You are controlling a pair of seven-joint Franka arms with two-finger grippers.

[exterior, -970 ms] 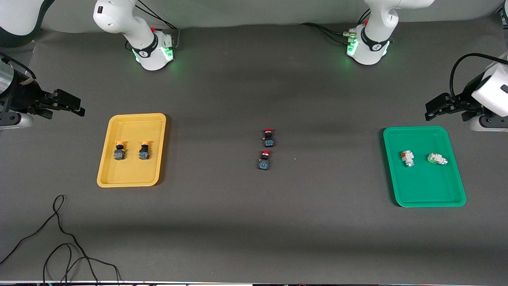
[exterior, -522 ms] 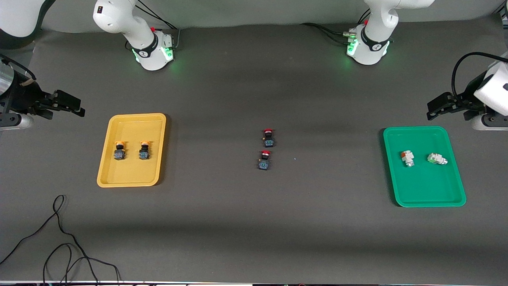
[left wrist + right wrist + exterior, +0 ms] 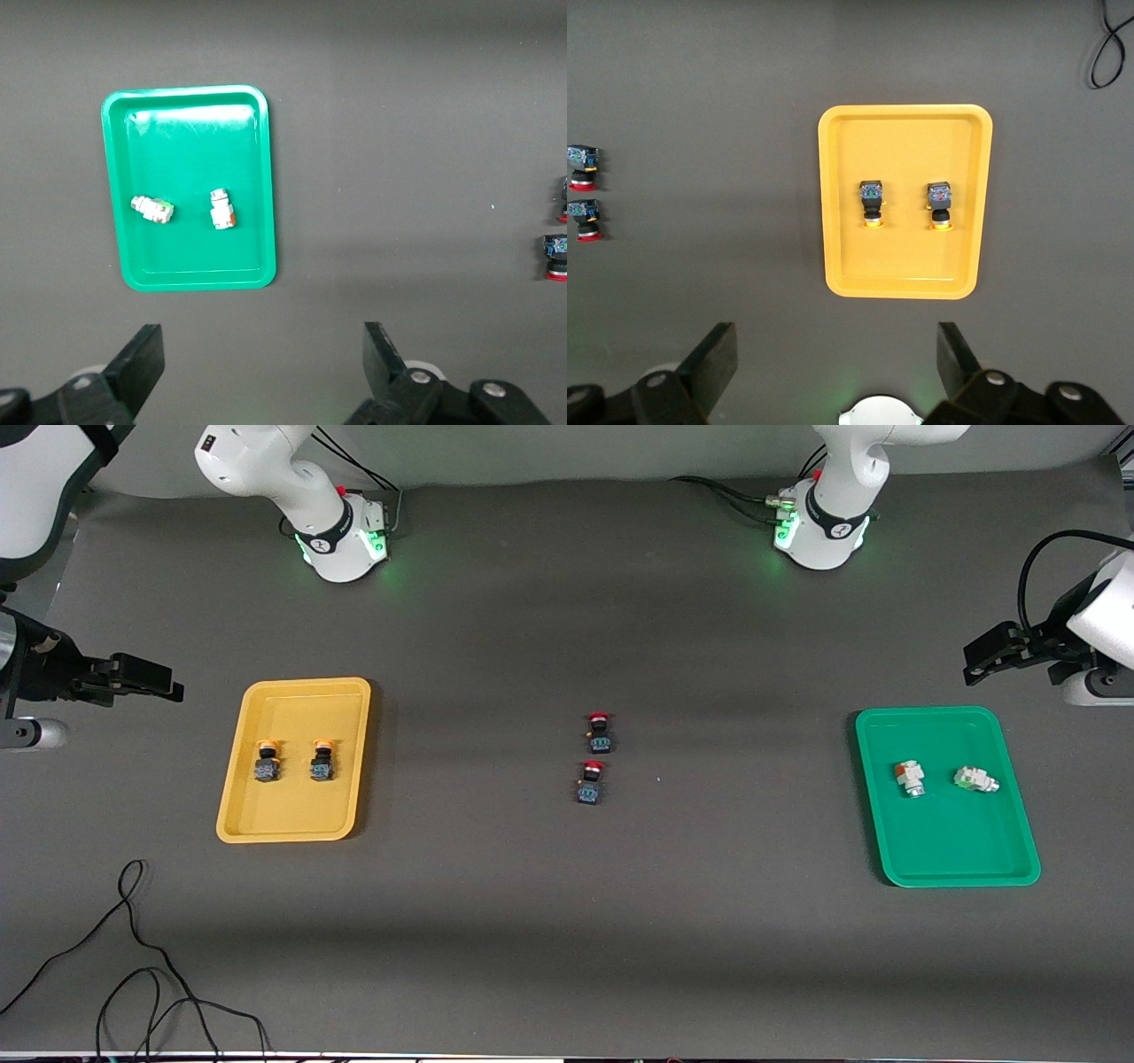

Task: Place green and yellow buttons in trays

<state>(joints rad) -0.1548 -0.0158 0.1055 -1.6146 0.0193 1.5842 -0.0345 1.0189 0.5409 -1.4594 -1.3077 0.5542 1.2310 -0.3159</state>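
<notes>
1. While both arms waited, the left end effector (image 3: 257, 381) hung open and empty over the tabletop (image 3: 567, 912) by the green tray (image 3: 948, 872), which held two white buttons (image 3: 910, 779).
2. The right end effector (image 3: 837, 372) gaped empty beside the yellow tray (image 3: 288, 828), which held both yellow buttons (image 3: 267, 762).

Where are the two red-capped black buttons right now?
Both red-capped black buttons sit on the bare dark table mid-way between the yellow plastic tray and the green plastic tray, one just nearer the front camera than the other.
</notes>
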